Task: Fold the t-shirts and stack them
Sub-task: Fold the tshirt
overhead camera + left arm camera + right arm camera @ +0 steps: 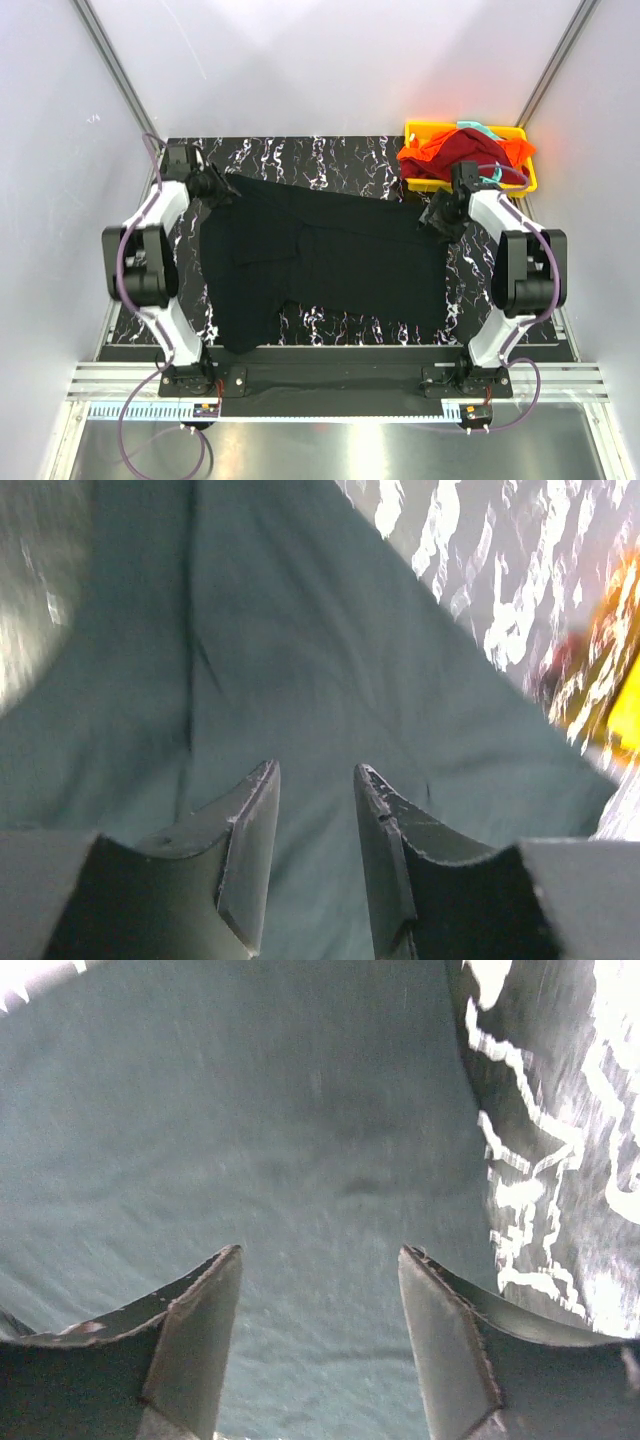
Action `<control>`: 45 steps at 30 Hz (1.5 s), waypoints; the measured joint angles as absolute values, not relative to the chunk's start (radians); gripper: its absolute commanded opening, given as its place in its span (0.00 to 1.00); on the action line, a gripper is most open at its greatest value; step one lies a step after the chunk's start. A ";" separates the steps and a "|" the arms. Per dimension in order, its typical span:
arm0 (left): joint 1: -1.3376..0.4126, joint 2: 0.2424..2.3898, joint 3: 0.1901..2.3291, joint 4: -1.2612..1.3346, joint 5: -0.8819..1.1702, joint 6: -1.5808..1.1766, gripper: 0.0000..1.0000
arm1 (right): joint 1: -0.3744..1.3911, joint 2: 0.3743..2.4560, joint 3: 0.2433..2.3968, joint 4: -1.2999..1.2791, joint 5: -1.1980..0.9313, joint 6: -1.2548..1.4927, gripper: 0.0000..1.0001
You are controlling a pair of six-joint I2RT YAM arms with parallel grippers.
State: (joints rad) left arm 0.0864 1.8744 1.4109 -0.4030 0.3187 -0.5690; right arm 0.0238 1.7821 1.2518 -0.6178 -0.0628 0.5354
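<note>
Black t-shirt [320, 260] flat on counter [300, 155], long axis left-right. My left tool [222, 188] is over its far-right corner, right tool [437, 218] over far-left; both look released, holding nothing.

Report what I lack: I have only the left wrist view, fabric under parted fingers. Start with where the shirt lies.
Observer: The black t-shirt lies spread across the middle of the table.
Operator: Give me the right arm.
Observer: The right gripper is open over the shirt's far left corner, holding nothing.
Operator: Now the other shirts.
Observer: They are heaped in the yellow tray at the far right corner, a dark red shirt on top.
</note>
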 measured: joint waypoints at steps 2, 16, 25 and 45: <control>0.057 1.762 1.319 -0.414 0.286 -0.556 0.41 | 0.032 1.758 1.219 -0.626 -0.083 0.529 0.73; 0.003 1.147 0.874 -0.578 0.144 -0.492 0.50 | 0.303 1.868 1.219 -0.638 -0.097 0.528 0.78; 0.084 1.110 0.789 -0.644 0.162 -0.518 0.60 | 0.289 1.852 1.213 -0.652 -0.009 0.464 0.91; 0.068 0.960 0.537 -0.822 0.104 -0.830 0.48 | 0.200 1.599 1.101 -0.763 -0.149 0.414 0.96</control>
